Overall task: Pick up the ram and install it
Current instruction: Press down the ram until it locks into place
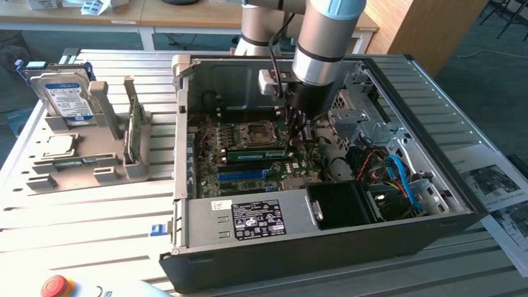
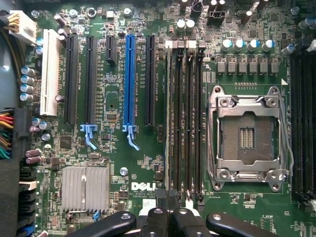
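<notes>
1. Ram (image 1: 256,154): one long green stick stood on edge in the memory slots of the motherboard (image 1: 247,176), inside the open computer case (image 1: 330,247).
2. My one end effector (image 1: 295,130) was down inside that case, just above the end of the ram nearest the exterior view's right. I could not tell whether it touched the stick.
3. My end effector (image 2: 170,219) was closed, its two black fingers (image 2: 155,222) pressed together with nothing gripped between them.
4. From the wrist I counted four black memory slots (image 2: 185,118) side by side. One empty processor socket (image 2: 247,133) lay next to them, along with one blue expansion slot (image 2: 130,79) and one ribbed heat sink (image 2: 85,188).
5. On the surface (image 1: 83,216), to the exterior view's left of the case, one grey stand (image 1: 83,167) held one hard drive (image 1: 66,96) upright and a second green stick (image 1: 132,133) on edge.
6. One red button (image 1: 55,286) sat at the surface's near corner.
</notes>
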`<state>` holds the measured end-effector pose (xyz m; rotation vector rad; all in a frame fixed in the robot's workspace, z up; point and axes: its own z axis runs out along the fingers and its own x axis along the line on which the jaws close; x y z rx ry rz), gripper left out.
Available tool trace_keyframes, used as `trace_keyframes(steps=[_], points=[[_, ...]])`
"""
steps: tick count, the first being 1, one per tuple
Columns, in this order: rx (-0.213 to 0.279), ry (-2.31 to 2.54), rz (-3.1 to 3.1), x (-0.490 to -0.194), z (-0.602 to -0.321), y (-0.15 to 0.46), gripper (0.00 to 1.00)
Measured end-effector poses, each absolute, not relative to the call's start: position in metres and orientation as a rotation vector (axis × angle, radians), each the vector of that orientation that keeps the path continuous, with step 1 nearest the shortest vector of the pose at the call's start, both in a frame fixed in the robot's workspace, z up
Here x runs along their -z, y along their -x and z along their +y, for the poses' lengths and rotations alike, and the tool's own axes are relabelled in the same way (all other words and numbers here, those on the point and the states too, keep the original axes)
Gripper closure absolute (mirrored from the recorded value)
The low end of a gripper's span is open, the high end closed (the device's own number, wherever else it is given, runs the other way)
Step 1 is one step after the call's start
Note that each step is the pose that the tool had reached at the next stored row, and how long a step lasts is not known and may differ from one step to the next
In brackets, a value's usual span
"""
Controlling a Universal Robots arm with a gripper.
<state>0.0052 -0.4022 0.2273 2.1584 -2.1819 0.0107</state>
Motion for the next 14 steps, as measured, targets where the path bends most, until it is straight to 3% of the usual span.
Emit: trace_keyframes(steps=[14], points=[[-0.011, -2.159, -2.182, -0.241, -0.402, -0.007, 0.90]])
